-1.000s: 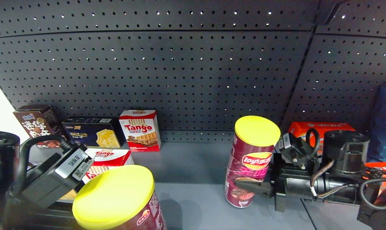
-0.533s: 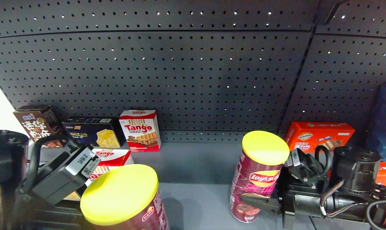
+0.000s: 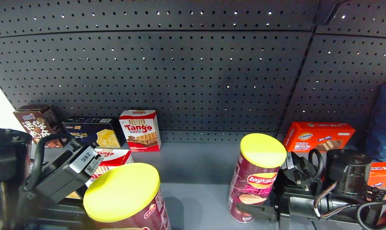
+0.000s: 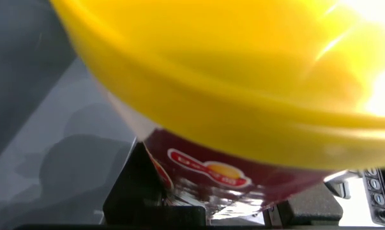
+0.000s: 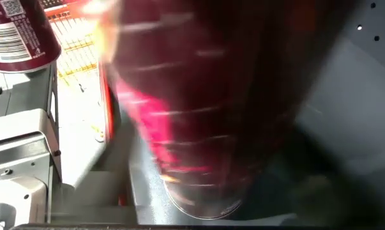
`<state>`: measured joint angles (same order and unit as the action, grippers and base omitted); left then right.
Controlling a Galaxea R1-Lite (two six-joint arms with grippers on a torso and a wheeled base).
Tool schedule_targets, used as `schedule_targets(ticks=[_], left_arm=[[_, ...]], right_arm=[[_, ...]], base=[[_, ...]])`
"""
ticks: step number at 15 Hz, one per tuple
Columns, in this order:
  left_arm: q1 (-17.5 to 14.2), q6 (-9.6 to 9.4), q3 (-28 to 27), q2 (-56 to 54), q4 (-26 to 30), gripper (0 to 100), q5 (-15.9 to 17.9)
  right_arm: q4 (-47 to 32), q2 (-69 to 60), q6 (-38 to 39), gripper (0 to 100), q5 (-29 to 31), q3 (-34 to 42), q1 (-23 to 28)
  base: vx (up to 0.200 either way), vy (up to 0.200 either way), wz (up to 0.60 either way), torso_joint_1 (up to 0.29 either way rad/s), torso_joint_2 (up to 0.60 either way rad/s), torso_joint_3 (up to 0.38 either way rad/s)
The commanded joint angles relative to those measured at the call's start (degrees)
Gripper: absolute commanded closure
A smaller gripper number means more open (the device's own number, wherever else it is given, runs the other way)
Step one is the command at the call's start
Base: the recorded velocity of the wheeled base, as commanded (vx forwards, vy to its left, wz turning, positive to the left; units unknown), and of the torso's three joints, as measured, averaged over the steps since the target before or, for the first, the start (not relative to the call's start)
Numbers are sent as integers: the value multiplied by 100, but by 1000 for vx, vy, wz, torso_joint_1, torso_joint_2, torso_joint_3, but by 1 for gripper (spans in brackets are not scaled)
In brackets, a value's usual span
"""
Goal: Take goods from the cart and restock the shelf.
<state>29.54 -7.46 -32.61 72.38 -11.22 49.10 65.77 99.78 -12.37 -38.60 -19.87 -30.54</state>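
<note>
A dark red crisp tube with a yellow plastic lid (image 3: 255,179) leans a little over the front part of the grey shelf board (image 3: 196,166). It is well to the right of the red-and-white wafer box (image 3: 141,130) and nearer the shelf's edge. The right hand (image 3: 248,207) is opening around it low on the body, one finger across the front, likely so the tube can be stood on its base; whether the base bears on the board I can't tell. A second tube of the same kind (image 3: 125,195) is held in front of the wafer box, closest to the robot. The left hand (image 4: 218,198) is clamped on its body below the lid, I'd guess waiting its turn. A flat orange carton (image 3: 319,135) lies far right of the wafer box, against the perforated back panel (image 3: 180,80).
</note>
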Motion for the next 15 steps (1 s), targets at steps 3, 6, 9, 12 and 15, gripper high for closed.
schedule_targets(ticks=[3, 6, 9, 12, 15], left_arm=[[-1, -1, 0, 5, -3, 100, 3], [8, -19, -114, 75, -12, 100, -41], [43, -36, -413, 128, -12, 100, -428], [105, -19, -720, 303, -3, 100, -507], [298, -10, -1019, 506, 58, 100, -1210]], right_arm=[[-3, -55, -2, 0, 1, 115, -14], [-3, -424, 7, 0, 36, 396, 22], [-99, -1198, 376, 0, 124, 581, -14], [-952, -2208, 420, 0, 238, 598, -22], [-2736, -3588, 429, 0, 458, 300, -22]], base=[[0, 0, 0, 0, 0, 0], [0, 0, 0, 0, 0, 0], [0, 0, 0, 0, 0, 0], [0, 0, 0, 0, 0, 0], [0, 0, 0, 0, 0, 0]])
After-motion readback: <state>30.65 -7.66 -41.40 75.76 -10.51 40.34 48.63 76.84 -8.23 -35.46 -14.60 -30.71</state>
